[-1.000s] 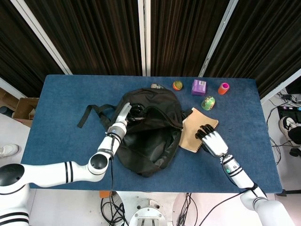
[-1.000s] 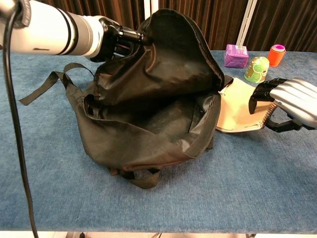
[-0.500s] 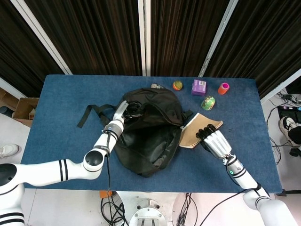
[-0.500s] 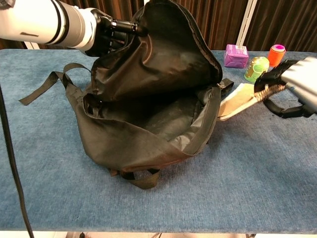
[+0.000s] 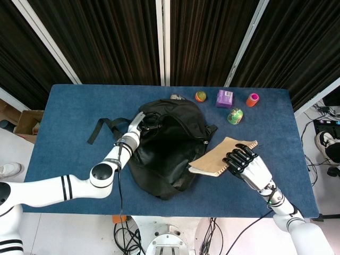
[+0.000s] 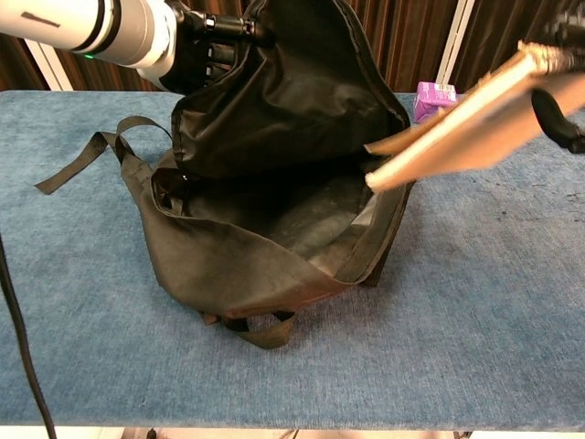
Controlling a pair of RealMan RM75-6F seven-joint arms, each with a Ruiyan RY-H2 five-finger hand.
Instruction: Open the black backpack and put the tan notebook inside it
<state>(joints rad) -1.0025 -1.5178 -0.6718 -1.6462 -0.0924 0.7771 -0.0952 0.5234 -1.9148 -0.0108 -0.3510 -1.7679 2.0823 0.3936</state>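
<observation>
Holding the flap up, the left hand (image 5: 142,120) grips the top edge of the black fabric backpack (image 5: 167,146) w/ fingers closed on the cloth; in chest view that hand (image 6: 206,41) sits at the upper left, pulling the flap high so the bag's mouth gapes toward the camera. Backpack lies mid-table on the blue cloth-covered table (image 5: 69,117), interior dark, lower lip sagging fwd. One black strap (image 6: 87,165) trails off to the bag's left, lying flat on the cloth.

Right hand (image 5: 247,164) holds the tan spiral-bound notebook (image 5: 220,158) by its outer end, dark fingers wrapped over the cover, spiral edge at the hand's side. Notebook is off the table, tilted, free corner pointing at the bag's opening. In head view that corner overlaps the bag's right rim; in chest view the notebook (image 6: 466,123) hangs above and just right of the opening, not inside. Can't tell if it touches the rim.

Along the far table edge, well apart from the bag: purple box (image 5: 224,98), orange cylinder w/ pink top (image 5: 252,99), green patterned can (image 5: 235,116), small round orange-green toy (image 5: 200,96). Behind the table: dark curtains w/ white frame bars.
</observation>
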